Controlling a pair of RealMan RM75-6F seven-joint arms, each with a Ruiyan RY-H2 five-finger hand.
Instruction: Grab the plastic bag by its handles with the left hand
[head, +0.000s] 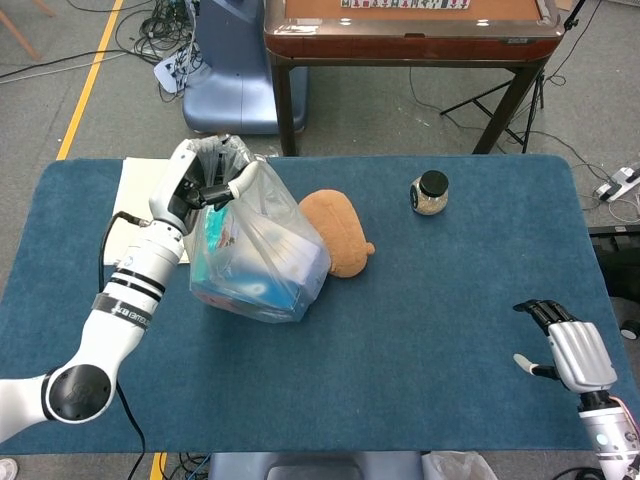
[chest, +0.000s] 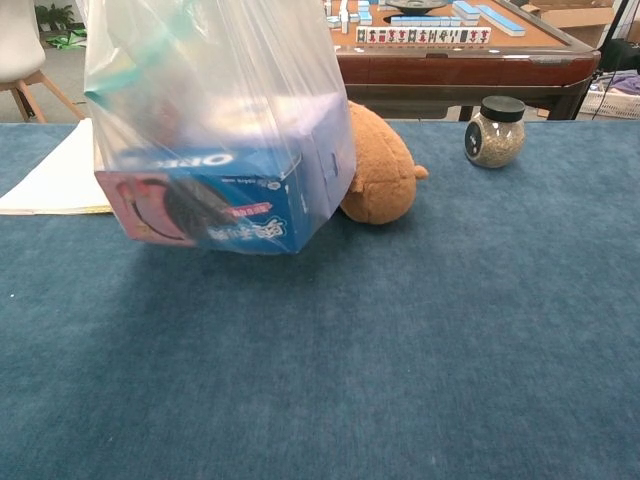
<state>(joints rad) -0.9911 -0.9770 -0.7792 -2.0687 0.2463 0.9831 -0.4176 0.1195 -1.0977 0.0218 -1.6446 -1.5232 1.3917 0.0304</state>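
A brown plush toy lies near the middle of the blue desk. Far right of it stands a small glass jar with a black lid. A white paper sheet lies at the far left. Beyond the desk stands a wooden mahjong table.

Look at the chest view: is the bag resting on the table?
No: the bag hangs clear of the table, with a shadowed gap under the blue box inside it.
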